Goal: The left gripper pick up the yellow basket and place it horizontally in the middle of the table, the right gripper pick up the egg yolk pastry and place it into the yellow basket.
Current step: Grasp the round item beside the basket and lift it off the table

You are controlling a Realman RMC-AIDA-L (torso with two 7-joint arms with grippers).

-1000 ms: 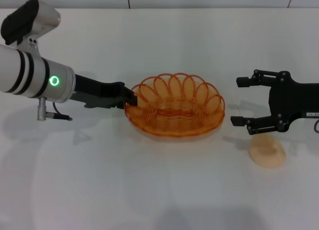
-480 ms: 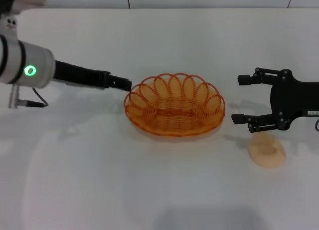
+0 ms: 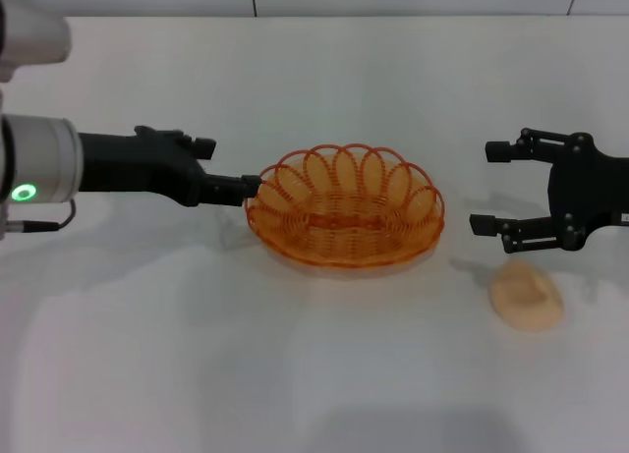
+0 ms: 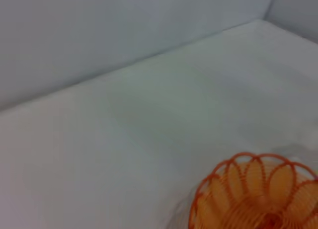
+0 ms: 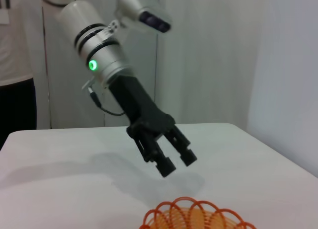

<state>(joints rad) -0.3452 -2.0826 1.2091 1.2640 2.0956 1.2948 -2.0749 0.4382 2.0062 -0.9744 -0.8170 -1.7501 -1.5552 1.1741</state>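
Observation:
The yellow basket [image 3: 344, 217] stands upright in the middle of the table [image 3: 295, 374]. It also shows in the left wrist view [image 4: 258, 194] and the right wrist view [image 5: 194, 214]. My left gripper [image 3: 248, 185] is at the basket's left rim. In the right wrist view the left gripper [image 5: 177, 161] hovers just above the rim, its fingers apart and holding nothing. My right gripper [image 3: 484, 188] is open and empty to the right of the basket. The egg yolk pastry [image 3: 528, 294] lies on the table just in front of the right gripper.
The white tabletop stretches wide in front of the basket and behind it. A wall edge runs along the far side of the table [image 4: 149, 55]. A person in dark trousers [image 5: 15, 90] stands beyond the table's left end.
My left gripper has let go of the basket's left rim, and its arm has risen with the wrist turned. My right gripper has shifted slightly right. The basket stays put.

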